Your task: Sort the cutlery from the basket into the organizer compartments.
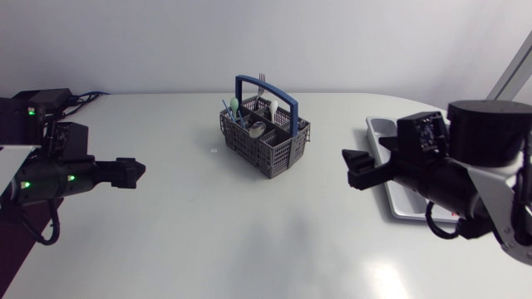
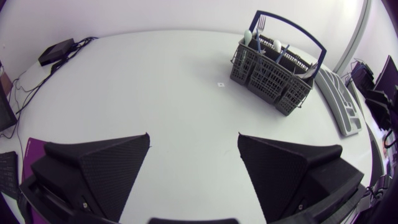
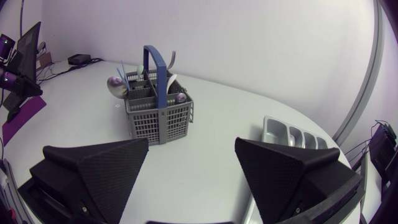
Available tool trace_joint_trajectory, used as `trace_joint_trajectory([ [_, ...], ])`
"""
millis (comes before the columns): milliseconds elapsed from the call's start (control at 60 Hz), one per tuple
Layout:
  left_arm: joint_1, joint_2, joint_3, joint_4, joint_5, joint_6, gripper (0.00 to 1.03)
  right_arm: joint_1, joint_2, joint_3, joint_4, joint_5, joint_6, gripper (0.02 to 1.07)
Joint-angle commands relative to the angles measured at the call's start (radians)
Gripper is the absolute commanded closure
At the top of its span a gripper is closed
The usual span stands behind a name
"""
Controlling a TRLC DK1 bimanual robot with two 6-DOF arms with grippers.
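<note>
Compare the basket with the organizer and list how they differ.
The basket is dark grey mesh with a blue handle; the organizer is pale, solid-walled and handleless. The basket stands tall, the organizer lies low. The basket holds cutlery; the organizer's visible compartments look empty. Both are split into compartments and sit on the table.

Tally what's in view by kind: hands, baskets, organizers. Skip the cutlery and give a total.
Hands: 2 (left hand, right hand)
Basket: 1
Organizer: 1
Total: 4
</note>
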Motion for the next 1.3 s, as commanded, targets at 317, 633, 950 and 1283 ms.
trace_joint_trajectory([
  [317,-0.018,0.306,0.281,-0.103,0.093,0.306,0.07,0.094,0.389,0.351,-0.152,-0.048,-0.058,0.07],
  [633,-0.01,0.447,0.379,-0.05,0.285,0.358,0.09,0.007,0.726,0.606,-0.141,-0.169,-0.145,0.16],
  [950,-0.006,0.52,0.401,0.016,0.295,0.347,0.09,0.011,0.853,0.733,-0.104,-0.217,-0.16,0.4],
  [1283,0.007,0.518,0.375,0.023,0.32,0.356,0.1,0.036,0.892,0.733,-0.064,-0.206,-0.185,0.93],
])
